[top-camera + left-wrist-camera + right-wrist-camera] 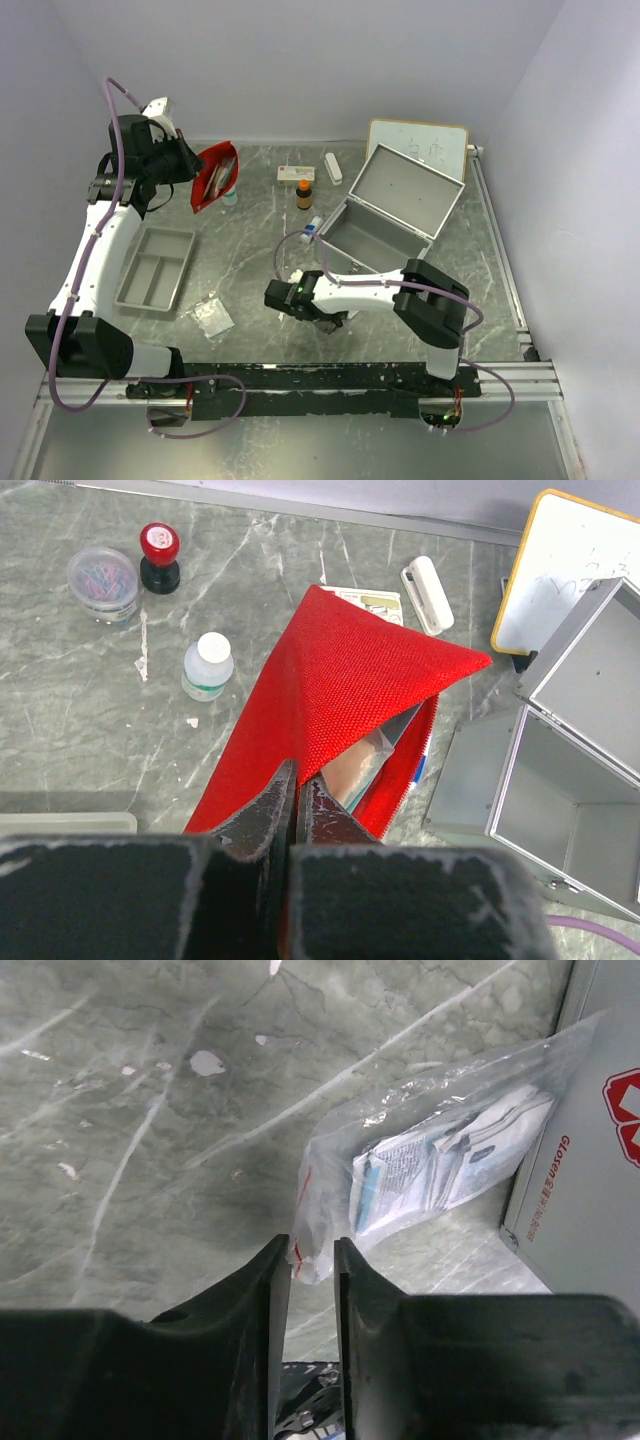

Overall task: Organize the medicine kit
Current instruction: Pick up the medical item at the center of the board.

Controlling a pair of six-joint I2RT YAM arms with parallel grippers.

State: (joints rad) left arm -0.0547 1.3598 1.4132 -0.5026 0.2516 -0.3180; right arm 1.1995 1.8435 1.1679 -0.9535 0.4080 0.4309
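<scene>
A grey-green marbled table [250, 270] is enclosed by plain pale walls on three sides, and its surface is scuffed with white flecks. The medicine kit [395, 215] stands right of centre, towards the table's far right corner, just before a yellow-framed whiteboard [420, 140]. The kit's lid is raised and leans back towards that corner, the opening faces upward and the front faces the near left. Its long axis runs diagonally, from far left to near right. A grey divided tray [155, 268] lies near the left edge. A red pouch [215, 175] is held above the far left part of the table, its fabric clamped between the closed jaws of the left gripper [297, 800]. The right gripper [312, 1260] is low over the table near the kit's front, its jaws narrowly apart with the corner of a clear plastic bag [440, 1165] at the gap. Whether the bag is pinched cannot be determined. An amber bottle [304, 193] stands left of the kit.
</scene>
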